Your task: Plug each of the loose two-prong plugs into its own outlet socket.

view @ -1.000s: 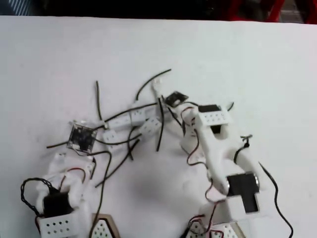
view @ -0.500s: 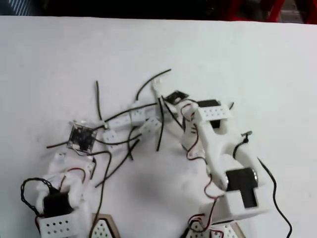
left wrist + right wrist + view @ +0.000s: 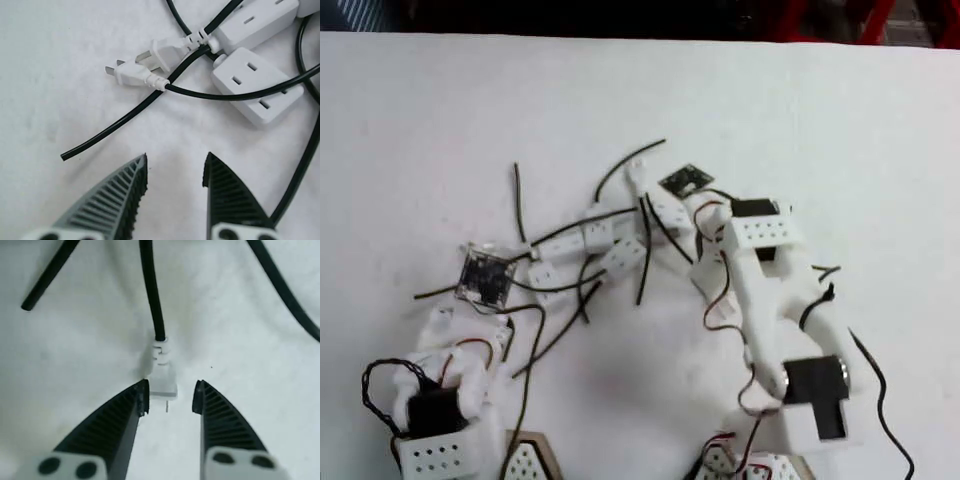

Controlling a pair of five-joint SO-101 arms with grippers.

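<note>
1. My right gripper (image 3: 170, 391) is partly open. A white plug (image 3: 163, 376) lies flat on the table (image 3: 60, 350) between its two fingers. One finger is just beside the plug, and I do not think I am squeezing it yet.
2. The plug's prongs point back at my wrist, and its black cord (image 3: 152, 295) runs away from me.
3. Here is what could go wrong. The plug is small and smooth, so if I pinch only its edge it could pop out or spin sideways.
4. The cord looks stiff. When I lift, it could tug the plug crooked, and then the prongs would miss the slots.
5. The prongs face me, so I think I must turn the plug before it can go in. It could slip while I turn it.
6. My left gripper (image 3: 175, 167) is wide open and holds nothing. It hangs over the table near a first loose plug (image 3: 134, 75) and a second loose plug (image 3: 167, 50), which lie side by side.
7. Just past them sit a socket block (image 3: 256, 86) and another socket block (image 3: 252, 20).
8. One loose plug's cord (image 3: 125, 112) lies across the first socket block. It is in the way of the slots.
9. From the high view, many cords cross in a messy pile (image 3: 585, 265) between my two arms. If I pull one, the others may drag along and push the blocks around.
</note>
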